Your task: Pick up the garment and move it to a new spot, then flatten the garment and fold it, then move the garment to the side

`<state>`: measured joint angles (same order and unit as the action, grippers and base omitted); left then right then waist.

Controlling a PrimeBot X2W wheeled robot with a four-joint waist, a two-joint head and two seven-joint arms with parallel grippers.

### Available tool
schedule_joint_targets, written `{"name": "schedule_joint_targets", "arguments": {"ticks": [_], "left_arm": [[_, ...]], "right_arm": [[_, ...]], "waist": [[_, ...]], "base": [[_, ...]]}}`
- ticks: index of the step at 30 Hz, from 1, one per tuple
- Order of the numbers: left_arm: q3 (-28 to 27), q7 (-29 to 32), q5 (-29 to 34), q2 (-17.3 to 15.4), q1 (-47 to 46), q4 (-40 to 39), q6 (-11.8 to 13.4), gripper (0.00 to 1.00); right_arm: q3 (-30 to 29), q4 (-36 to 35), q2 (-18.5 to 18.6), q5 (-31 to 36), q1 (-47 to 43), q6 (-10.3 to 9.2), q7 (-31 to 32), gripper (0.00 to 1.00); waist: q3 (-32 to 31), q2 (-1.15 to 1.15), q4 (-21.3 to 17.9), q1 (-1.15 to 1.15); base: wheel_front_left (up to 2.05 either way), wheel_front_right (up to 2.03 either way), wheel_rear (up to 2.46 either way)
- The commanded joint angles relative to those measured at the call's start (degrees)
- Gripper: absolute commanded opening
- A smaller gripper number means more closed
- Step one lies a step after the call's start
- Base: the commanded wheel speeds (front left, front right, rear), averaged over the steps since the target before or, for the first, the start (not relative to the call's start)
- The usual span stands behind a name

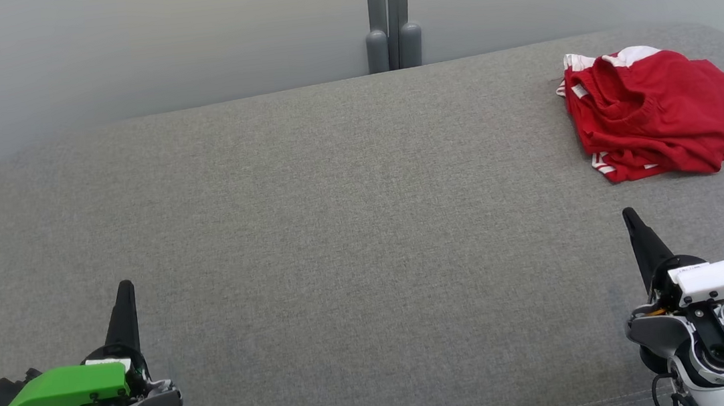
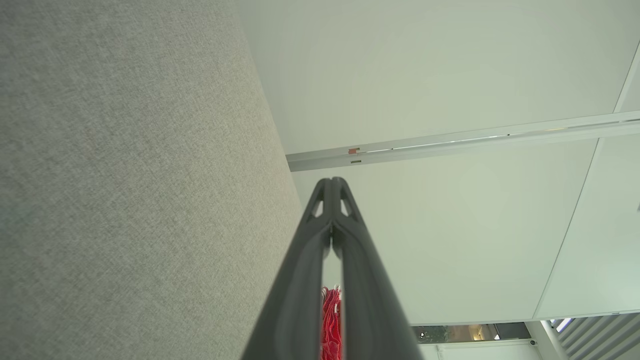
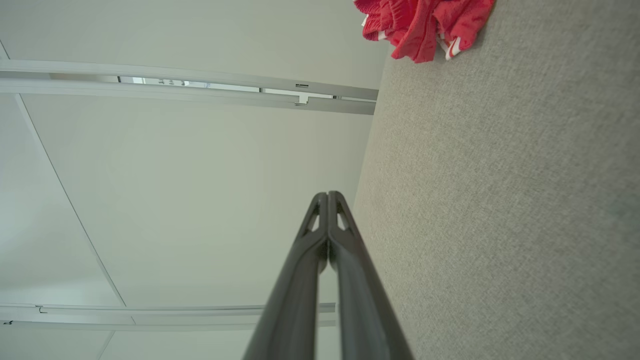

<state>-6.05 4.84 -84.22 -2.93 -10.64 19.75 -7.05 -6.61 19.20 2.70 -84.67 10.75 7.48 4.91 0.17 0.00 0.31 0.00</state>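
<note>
The garment [image 1: 658,108] is a red piece with white trim, lying bunched at the far right of the grey upholstered surface [image 1: 338,232]. My right gripper [image 1: 629,214] is shut and empty, at the near right, a short way in front of the garment and not touching it. At the near left my left gripper [image 1: 125,286] is also shut with nothing in it, far from the garment. The right wrist view has the garment [image 3: 425,22] at its top edge beyond the closed right gripper [image 3: 328,194]. In the left wrist view a sliver of the garment [image 2: 331,325] peeks between the fingers of the shut left gripper [image 2: 332,180].
The grey surface has rounded far corners and ends at a pale wall [image 1: 150,43]. A grey vertical post [image 1: 391,18] stands behind its far edge at the centre.
</note>
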Motion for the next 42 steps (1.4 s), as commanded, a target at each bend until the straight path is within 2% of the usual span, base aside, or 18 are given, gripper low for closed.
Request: {"name": "schedule_joint_targets", "arguments": {"ticks": [1, 18, 42], "left_arm": [[-0.3, 0.3, -1.6, 0.0, -1.3, 0.1, -0.3, 0.0], [-0.6, 2.0, -8.0, 0.1, -2.6, 1.0, -0.6, 0.0], [-0.6, 2.0, -7.7, 0.0, -2.6, 0.9, -0.6, 0.0]], "right_arm": [[-0.3, 0.1, 0.3, -1.4, 0.7, 0.02, 0.4, 0.0], [-1.1, 0.6, 0.3, -7.3, 1.5, 0.02, 1.9, 0.0], [-1.1, 0.5, 0.3, -7.1, 1.3, 0.02, 1.9, 0.0]], "waist": [[0.0, 0.0, 0.0, 0.0], [0.4, 0.0, -0.3, 0.0], [0.4, 0.0, -0.3, 0.0]], "base": [[0.0, 0.0, 0.0], [0.0, 0.0, 0.0], [0.0, 0.0, 0.0]]}}
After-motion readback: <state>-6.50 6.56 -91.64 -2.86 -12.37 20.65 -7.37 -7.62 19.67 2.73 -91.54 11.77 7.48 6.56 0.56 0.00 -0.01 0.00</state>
